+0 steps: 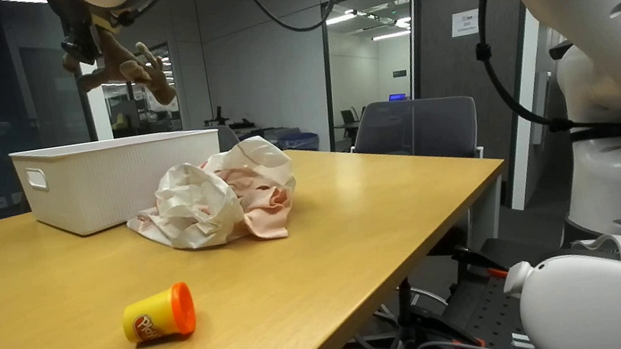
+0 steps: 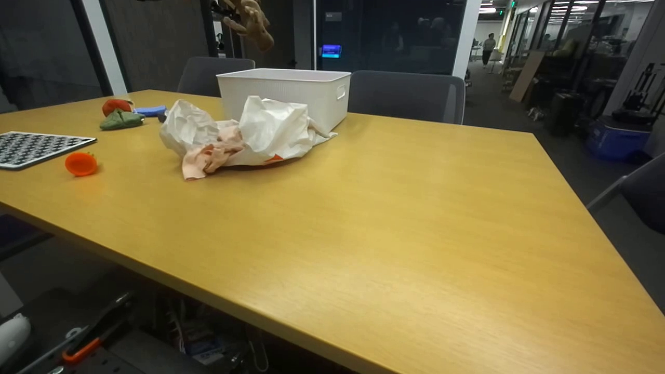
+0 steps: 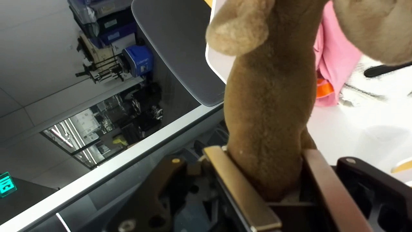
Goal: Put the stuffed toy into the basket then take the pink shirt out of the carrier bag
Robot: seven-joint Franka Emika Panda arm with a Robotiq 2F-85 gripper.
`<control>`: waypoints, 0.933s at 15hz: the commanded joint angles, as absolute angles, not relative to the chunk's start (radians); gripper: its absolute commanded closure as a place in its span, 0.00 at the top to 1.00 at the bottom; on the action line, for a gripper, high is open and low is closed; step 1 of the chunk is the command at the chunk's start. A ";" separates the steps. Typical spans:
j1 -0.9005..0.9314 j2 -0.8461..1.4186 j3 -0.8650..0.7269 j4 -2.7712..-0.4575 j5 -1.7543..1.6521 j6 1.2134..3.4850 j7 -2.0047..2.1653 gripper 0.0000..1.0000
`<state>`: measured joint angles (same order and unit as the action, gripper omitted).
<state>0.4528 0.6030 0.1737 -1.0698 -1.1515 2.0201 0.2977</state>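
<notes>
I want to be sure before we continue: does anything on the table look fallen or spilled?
Yes, the yellow tub lies on its side on the table, whereas such tubs normally stand upright. Its orange lid appears to be on, and I see no spill around it.

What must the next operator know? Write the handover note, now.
Pincer: closed on the stuffed toy, held aloft, seemingly over the basket.
Things: basket on the table; carrier bag crumpled beside it, pink shirt partly sticking out.
Done: toy grasped and lifted, not yet in the basket.
Left: release the toy into the basket, then take the shirt fully out of the bag.
</notes>
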 commanded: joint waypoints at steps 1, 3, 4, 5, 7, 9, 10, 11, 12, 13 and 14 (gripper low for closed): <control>0.470 0.707 0.141 -0.882 -1.126 2.028 0.215 0.49; 0.469 0.727 0.136 -0.844 -1.101 2.023 0.195 0.65; 0.470 0.733 0.133 -0.828 -1.084 2.018 0.188 0.74; 0.469 0.735 0.132 -0.819 -1.064 2.020 0.179 0.81; 0.442 0.730 0.168 -0.817 -1.056 2.016 0.172 0.96; 0.435 0.722 0.170 -0.817 -1.035 2.016 0.169 1.00; 0.433 0.719 0.169 -0.817 -1.032 2.013 0.168 1.00; 0.428 0.709 0.169 -0.826 -1.023 2.012 0.166 1.00; 0.424 0.702 0.169 -0.833 -1.015 2.003 0.167 1.00; 0.418 0.686 0.175 -0.850 -0.994 1.979 0.165 1.00; 0.417 0.670 0.177 -0.867 -0.976 1.947 0.165 1.00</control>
<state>0.4334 0.7029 0.1568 -0.8595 -1.0278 2.0075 0.2004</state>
